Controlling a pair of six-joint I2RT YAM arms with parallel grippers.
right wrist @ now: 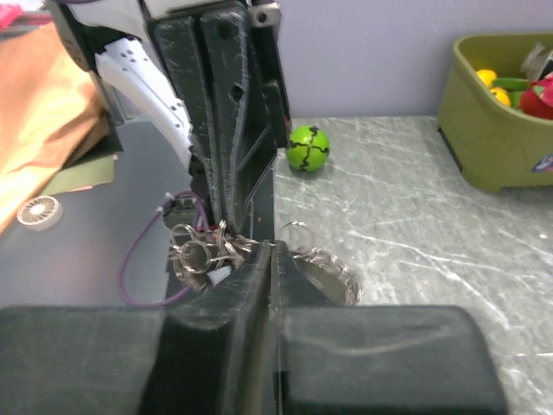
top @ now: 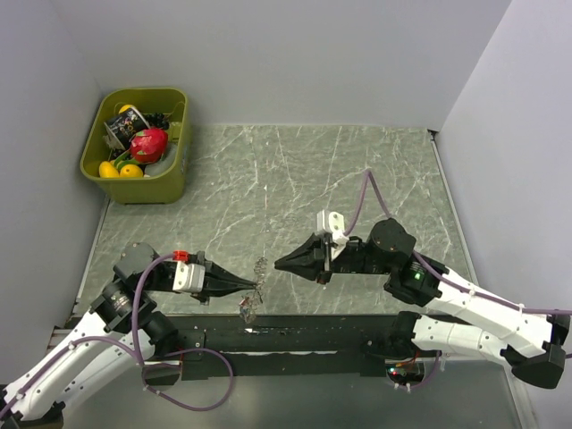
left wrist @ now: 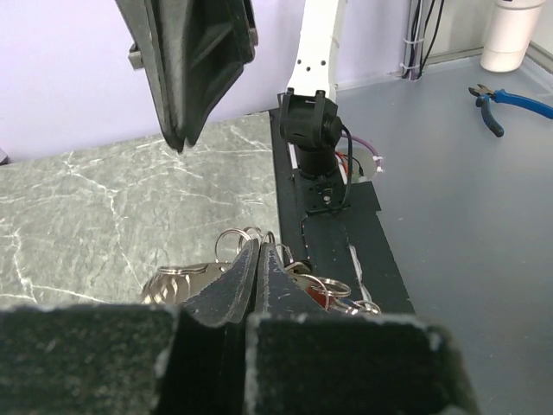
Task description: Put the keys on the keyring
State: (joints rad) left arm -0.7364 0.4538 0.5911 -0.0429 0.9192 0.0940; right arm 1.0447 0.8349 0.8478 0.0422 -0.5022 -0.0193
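Several loose keys (top: 248, 309) and small split rings (left wrist: 335, 287) hang from the left gripper's tips, bunched above where the grey-veined marble tabletop (top: 357, 179) meets the black mounting strip (top: 295, 340). In the left wrist view I take a spot of red among them for the red-headed key (left wrist: 318, 300), though the rest are too tangled to sort. Just beyond, the left arm's black two-finger gripper (top: 253, 286) is raised above the near edge, its fingers pressed together with the tips buried in the tangle. I read that posture as a hold, keeping the bunch up in the air. Pinched in those tips is the thin metal keyring strung with grey keys (right wrist: 333, 275), held above the marble like a spiky wreath. The right arm's black gripper (top: 279, 264) points in from the opposite side, fingers also closed with nothing visibly between them. Its point stops just short of the wreath's edge, almost nose to nose with the left one, presumably to work the ring's wire while the other arm steadies it. Well apart from all this, a green-and-black ball (right wrist: 308, 147) rests on the marble behind the left arm, and the olive plastic bin of toy food (top: 134, 189) stands in the far left corner.
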